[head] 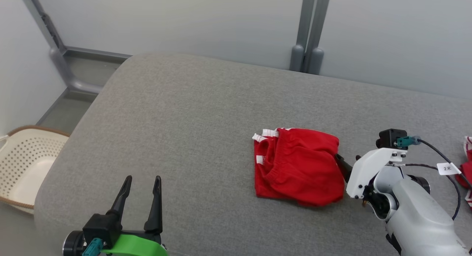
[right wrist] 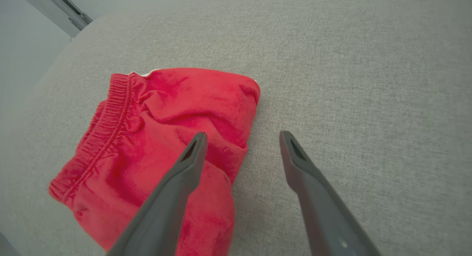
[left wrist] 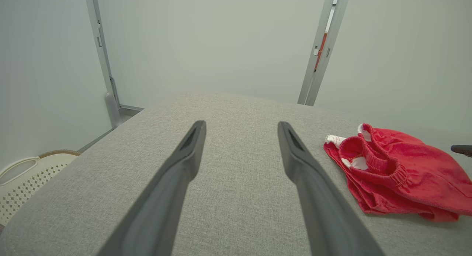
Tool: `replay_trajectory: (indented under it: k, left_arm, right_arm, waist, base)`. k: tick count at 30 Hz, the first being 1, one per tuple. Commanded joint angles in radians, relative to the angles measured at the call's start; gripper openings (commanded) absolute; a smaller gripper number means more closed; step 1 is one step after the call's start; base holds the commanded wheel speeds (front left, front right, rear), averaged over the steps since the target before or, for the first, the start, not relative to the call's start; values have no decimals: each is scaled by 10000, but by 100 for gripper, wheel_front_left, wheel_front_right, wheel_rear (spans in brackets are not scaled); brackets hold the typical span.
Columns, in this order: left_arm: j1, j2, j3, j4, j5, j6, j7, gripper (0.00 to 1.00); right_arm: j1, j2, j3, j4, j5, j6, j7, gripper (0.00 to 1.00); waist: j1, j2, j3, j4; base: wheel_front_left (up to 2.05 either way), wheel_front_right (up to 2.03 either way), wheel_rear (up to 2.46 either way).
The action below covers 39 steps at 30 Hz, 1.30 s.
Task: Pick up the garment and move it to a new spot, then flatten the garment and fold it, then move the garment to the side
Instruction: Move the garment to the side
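The garment (head: 298, 165), red shorts with an elastic waistband and white trim, lies folded in a compact bundle on the grey padded table (head: 184, 112). My right gripper (head: 340, 161) stands open at the bundle's right edge. In the right wrist view the right gripper (right wrist: 242, 136) has one finger over the garment (right wrist: 158, 119) and the other over bare table, with nothing held. My left gripper (head: 142, 180) stands open and empty at the lower left, well away from the cloth. From the left gripper (left wrist: 241, 124) the garment (left wrist: 398, 171) lies off to the right.
A perforated cream basket (head: 25, 163) stands off the table's left edge, also seen as the basket (left wrist: 22, 178) from the left wrist. Another red and white cloth (head: 466, 163) shows at the right border. A pale wall with grey posts (head: 309, 31) runs behind the table.
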Motion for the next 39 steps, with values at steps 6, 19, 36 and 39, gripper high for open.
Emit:
replay_trajectory:
  k: [6, 19, 36, 39]
  left_arm:
    - [-324, 3, -62, 30, -107, -28, -24, 100]
    - [-512, -1, -10, 36, -66, -28, -24, 100]
    - [-832, 306, -1048, -23, -315, -29, -24, 100]
    - [-933, 343, -1130, -3, -338, -27, -24, 100]
  right_arm:
    - [-629, -81, -188, 1307, 110, 4, 449, 100]
    - [-866, 495, -94, 2464, 736, 6, 718, 0]
    - [-1053, -318, 1347, 841, 1344, 3, -215, 0]
    - [-994, -429, 1536, 617, 1441, 3, -334, 0]
  waist:
    - [0, 0, 631, 1024]
    - [0, 0, 868, 1025]
    - [0, 0, 441, -2136]
    - [0, 0, 453, -2850]
  base:
    - [0, 0, 0]
    - [0, 0, 0]
    - [0, 0, 0]
    - [0, 0, 0]
